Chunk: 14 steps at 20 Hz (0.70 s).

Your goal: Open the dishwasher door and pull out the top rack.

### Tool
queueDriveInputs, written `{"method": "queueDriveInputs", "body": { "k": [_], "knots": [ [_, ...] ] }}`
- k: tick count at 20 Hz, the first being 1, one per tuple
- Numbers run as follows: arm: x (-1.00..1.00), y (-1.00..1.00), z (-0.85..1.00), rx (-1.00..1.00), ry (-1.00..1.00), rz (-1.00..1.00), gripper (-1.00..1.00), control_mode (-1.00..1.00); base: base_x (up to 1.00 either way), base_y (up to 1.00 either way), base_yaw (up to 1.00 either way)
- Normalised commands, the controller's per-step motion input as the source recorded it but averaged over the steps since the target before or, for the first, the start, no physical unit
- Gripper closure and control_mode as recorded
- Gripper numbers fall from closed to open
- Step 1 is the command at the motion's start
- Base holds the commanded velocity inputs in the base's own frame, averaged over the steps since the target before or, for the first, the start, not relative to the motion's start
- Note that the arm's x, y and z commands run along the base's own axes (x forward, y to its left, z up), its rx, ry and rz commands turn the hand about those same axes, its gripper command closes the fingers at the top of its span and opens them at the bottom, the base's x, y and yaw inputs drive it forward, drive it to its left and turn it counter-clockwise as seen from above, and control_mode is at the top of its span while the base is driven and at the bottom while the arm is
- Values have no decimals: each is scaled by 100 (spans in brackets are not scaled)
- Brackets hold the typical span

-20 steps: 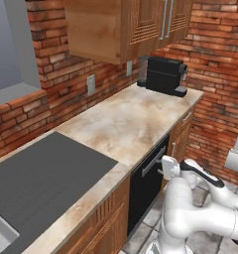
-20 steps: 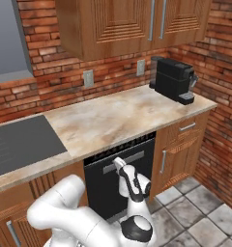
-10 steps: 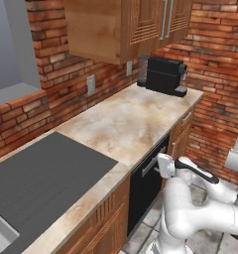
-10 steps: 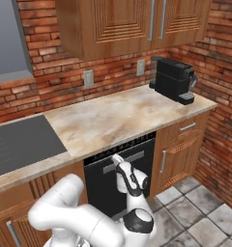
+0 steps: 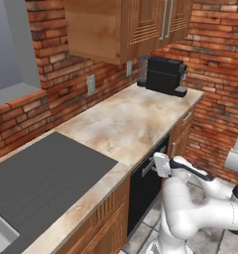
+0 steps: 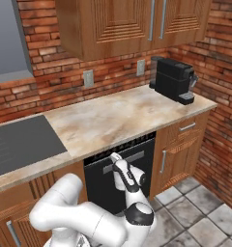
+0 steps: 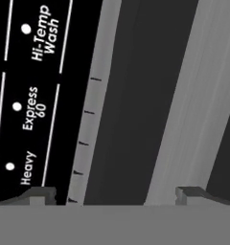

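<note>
The dishwasher door (image 6: 143,170) is a glossy black panel under the marble counter, standing shut, so the top rack is hidden behind it. Its silver bar handle (image 6: 133,158) runs across near the top edge. My gripper (image 6: 115,157) is right at the handle's left part, fingers pointing into the door. From the left base view the gripper (image 5: 157,164) meets the door (image 5: 143,188) at handle (image 5: 149,166) height. In the hand view the gripper (image 7: 116,196) is open, with the grey handle (image 7: 198,100) crossing diagonally by the right fingertip (image 7: 193,193) and the control panel labels on the left.
A black coffee machine (image 6: 173,78) stands on the counter's right end. Wooden cabinets with a drawer (image 6: 181,147) flank the dishwasher on the right, and a dark sink drainboard lies on the left. Grey floor tiles (image 6: 197,202) lie in front.
The hand has moved in toward the dishwasher door, closing the gap to the handle. The jaws have stayed open and the door has not moved.
</note>
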Motion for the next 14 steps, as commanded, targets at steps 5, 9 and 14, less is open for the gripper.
{"method": "queueDriveInputs", "body": {
  "k": [5,9,14],
  "knots": [
    [12,0,-26,1,0,0,-100,-100,0,0,0],
    [3,0,-31,2,0,1,-100,-100,0,0,0],
    [0,0,-34,2,0,1,-100,-100,0,0,0]
  ]
}}
